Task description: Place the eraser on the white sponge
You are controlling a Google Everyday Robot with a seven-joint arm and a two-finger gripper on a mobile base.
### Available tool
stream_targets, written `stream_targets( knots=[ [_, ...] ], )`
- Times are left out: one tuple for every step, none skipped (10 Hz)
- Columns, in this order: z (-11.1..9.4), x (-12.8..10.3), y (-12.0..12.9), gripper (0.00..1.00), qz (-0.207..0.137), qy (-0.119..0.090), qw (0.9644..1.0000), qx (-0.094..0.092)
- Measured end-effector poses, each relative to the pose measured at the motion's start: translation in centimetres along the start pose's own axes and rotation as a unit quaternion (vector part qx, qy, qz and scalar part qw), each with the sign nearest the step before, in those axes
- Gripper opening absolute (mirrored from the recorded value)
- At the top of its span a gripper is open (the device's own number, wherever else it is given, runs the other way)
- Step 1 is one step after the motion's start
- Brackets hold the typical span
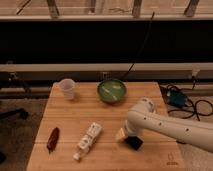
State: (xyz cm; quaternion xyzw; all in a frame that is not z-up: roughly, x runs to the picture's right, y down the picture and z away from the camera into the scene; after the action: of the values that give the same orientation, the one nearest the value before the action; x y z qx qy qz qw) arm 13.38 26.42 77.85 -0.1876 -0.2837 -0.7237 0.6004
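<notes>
- While your hand (132, 141) sits low near the tabletop's (70, 120) front edge, you can't tell its grip.
- Dark block under it looks like the eraser (136, 144); the pale piece beside it is your gripper's finger.

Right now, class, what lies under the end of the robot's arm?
A dark block peeks out beside the pale gripper; the arm covers the rest, so anything else beneath is hidden.

Dark block lying flat; gripper (132, 142) close against it
</notes>
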Motion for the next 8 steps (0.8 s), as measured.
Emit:
stream_targets(
  knots=[
    [0.3, 0.0, 0.0, 0.80, -0.001, -0.004, 1.0000, -0.001],
    [0.5, 0.0, 0.1, 0.80, -0.001, -0.007, 1.0000, -0.002],
    [0.8, -0.1, 0.3, 0.80, -0.001, -0.012, 0.9999, -0.004],
    [1.0, -0.1, 0.3, 0.80, -0.001, -0.015, 0.9999, -0.005],
    [1.2, -0.2, 0.4, 0.78, -0.001, -0.017, 0.9998, -0.006],
    [1.4, -0.3, 0.5, 0.70, -0.002, -0.019, 0.9998, -0.007],
    [1.5, -0.4, 0.5, 0.59, -0.002, -0.021, 0.9997, -0.008],
    [1.5, -0.4, 0.6, 0.49, -0.002, -0.022, 0.9997, -0.009]
  ],
)
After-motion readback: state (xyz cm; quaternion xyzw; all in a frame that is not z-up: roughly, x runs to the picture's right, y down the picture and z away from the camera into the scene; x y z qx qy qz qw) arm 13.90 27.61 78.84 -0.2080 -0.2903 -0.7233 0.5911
